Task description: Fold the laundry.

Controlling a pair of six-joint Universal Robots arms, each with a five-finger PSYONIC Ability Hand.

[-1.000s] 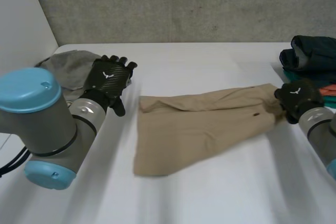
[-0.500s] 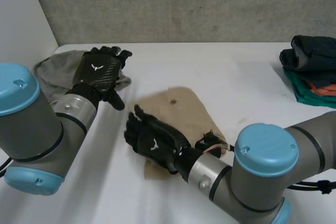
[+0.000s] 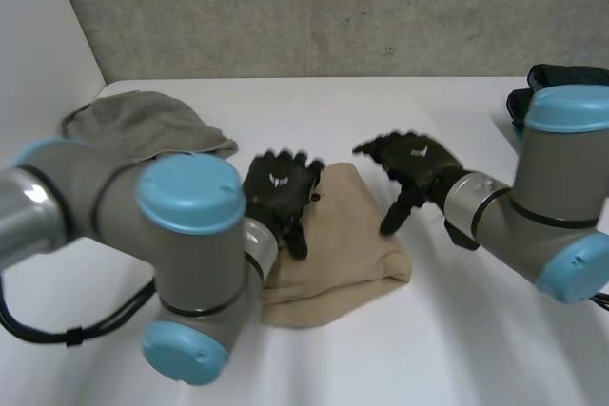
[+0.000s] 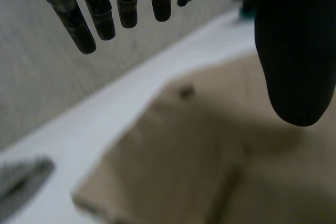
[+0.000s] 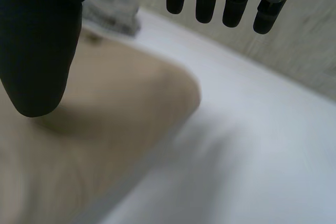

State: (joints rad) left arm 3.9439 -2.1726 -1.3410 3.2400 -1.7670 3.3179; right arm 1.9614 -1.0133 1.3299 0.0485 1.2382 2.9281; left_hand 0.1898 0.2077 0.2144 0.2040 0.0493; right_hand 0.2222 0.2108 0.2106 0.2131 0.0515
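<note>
A tan garment lies folded into a compact shape at the table's middle. My left hand is at its left edge, fingers straight and open. Under that palm the left wrist view shows the tan garment, with my left hand's thumb holding nothing. My right hand hangs open just above and to the right of the garment, clear of it. From the right wrist, the thumb and straight fingers stand above the tan garment, which has a rounded folded edge.
A crumpled grey cloth lies at the back left, also seen as the grey cloth past the garment. A stack of dark folded clothes sits at the far right edge, partly behind my right arm. Bare white table lies in front.
My right hand carried the garment's right end across to the left, let go and drew back to the right. My left hand came from the grey cloth to the garment's left edge.
</note>
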